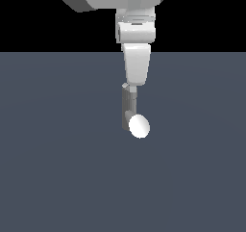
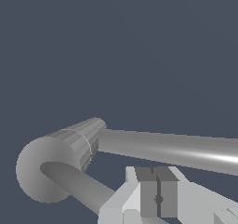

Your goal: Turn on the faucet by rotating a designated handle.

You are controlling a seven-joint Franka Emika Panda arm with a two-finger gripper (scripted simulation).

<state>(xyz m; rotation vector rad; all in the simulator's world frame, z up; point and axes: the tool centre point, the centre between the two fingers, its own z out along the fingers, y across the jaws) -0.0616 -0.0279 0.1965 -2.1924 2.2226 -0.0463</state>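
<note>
The faucet [image 1: 128, 108] is a dark grey upright cylinder on the floor, with a bright white oval end [image 1: 139, 126] at its base. My gripper [image 1: 133, 85] hangs straight down onto the faucet's top and hides most of the handle in the exterior view. In the wrist view the faucet body [image 2: 74, 139] is seen from above. The handle [image 2: 76, 182] is a grey bar running from its top cap toward my gripper [image 2: 156, 193]. The fingers are closed together with no gap, right beside the handle's outer end. I cannot tell whether they touch it. The long spout [image 2: 176, 148] runs off sideways.
The floor [image 1: 57, 168] is a flat blue-grey plane all around the faucet. The large white arm links [image 1: 137, 31] come down from above, directly over the faucet. Nothing else shows.
</note>
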